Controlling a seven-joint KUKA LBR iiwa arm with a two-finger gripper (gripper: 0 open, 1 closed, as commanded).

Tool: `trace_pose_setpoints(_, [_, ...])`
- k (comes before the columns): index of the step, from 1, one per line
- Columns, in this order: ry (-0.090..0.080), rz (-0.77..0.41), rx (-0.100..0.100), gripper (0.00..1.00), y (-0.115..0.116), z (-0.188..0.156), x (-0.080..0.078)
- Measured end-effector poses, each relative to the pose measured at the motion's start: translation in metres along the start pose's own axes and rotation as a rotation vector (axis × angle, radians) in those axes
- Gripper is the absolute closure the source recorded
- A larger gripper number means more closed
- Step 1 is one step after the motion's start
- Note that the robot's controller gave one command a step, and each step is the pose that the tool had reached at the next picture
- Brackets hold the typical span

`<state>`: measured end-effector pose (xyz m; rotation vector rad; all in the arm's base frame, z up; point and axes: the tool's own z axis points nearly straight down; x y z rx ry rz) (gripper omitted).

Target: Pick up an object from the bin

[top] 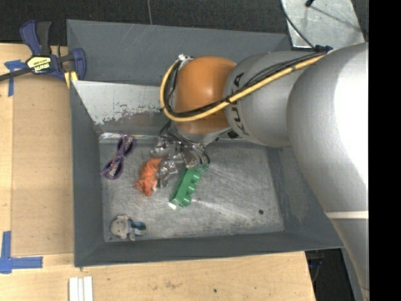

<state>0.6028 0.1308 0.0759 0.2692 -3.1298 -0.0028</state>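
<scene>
Poised with gripper [177,163] low at the bin's [241,184] middle, between orange lump [148,177] and green block [186,187], jaw state unclear.

In the bin [88,187], the hand [170,168] is near the middle, with a crumpled lump [148,178] on its left and a ridged block [186,188] on its right (both close against it). Toy glasses [118,157] lie farther left, towards the back wall. A small round trinket [122,227] lies in the front left corner.

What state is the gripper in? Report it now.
Gripper: open or closed cannot be told; it sits low between the orange crumpled thing and the green ridged block.
</scene>
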Motion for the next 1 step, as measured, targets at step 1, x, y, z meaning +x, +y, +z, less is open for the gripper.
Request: trace_pose_setpoints(1, [-0.011,0.001,0.002,1.00,-0.0017,-0.1894,0.0069])
